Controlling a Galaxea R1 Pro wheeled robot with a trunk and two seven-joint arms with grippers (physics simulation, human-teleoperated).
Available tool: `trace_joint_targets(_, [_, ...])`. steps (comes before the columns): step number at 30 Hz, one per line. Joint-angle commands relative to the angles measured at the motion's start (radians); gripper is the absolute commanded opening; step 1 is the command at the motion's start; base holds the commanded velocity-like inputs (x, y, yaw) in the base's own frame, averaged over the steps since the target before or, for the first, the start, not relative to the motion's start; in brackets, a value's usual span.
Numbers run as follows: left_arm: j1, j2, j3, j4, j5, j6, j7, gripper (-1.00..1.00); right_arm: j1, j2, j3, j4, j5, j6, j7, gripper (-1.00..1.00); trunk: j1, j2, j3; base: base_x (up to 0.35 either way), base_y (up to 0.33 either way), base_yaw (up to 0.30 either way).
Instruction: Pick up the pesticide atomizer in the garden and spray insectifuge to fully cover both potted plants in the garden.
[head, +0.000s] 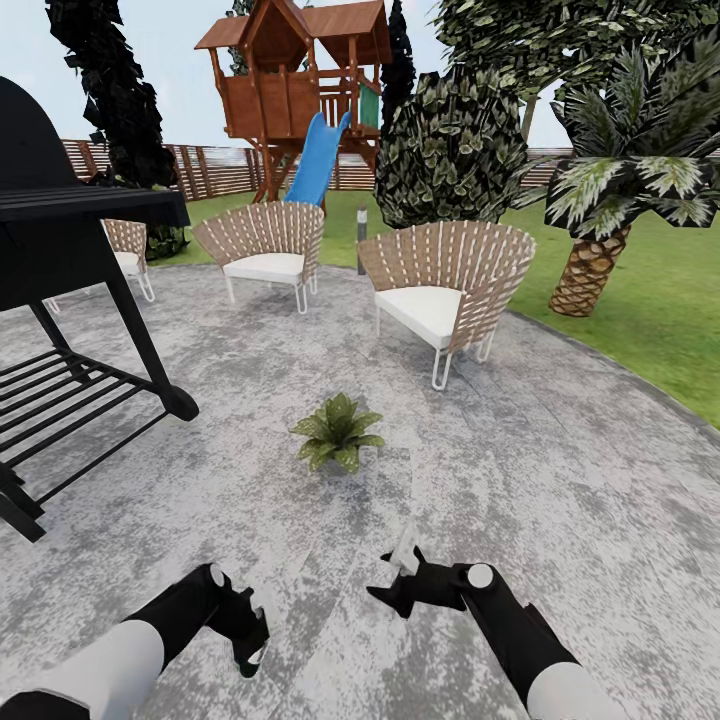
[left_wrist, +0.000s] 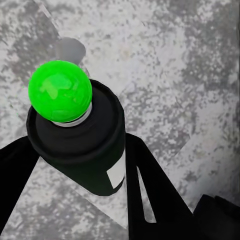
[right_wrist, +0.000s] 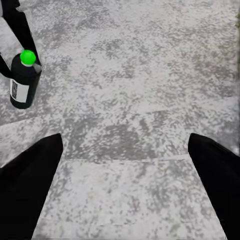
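— Head view, from the left: what is seen?
— The pesticide atomizer (left_wrist: 75, 135) is clamped in the left gripper (head: 250, 630) over the patio (head: 560, 480). One potted plant (head: 338, 432) sits ahead; the right gripper (right_wrist: 125, 165) is spread wide.

Head view overlooks patio (head: 560, 480); wrist views close, facing paving.

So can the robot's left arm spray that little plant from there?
Probably yes. The left gripper already holds the bottle, and only bare paving lies between it and the plant ahead, though it may need to lean closer.
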Motion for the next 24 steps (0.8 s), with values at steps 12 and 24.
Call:
trace_joint_targets(12, [-0.002, -0.054, -0.002, -0.009, -0.001, -0.033, -0.014, -1.0, -0.007, 0.0, -0.001, -0.001, 0.107, -0.008, 0.06, -1.0, 0.0, 0.0, -0.001, 0.0, 0.0, 0.0])
trace_joint_targets(24, [-0.006, -0.122, -0.001, -0.028, -0.003, -0.034, -0.008, -1.0, -0.007, 0.006, -0.001, -0.003, 0.106, -0.008, 0.074, -1.0, 0.0, 0.0, -0.001, 0.0, 0.0, 0.0])
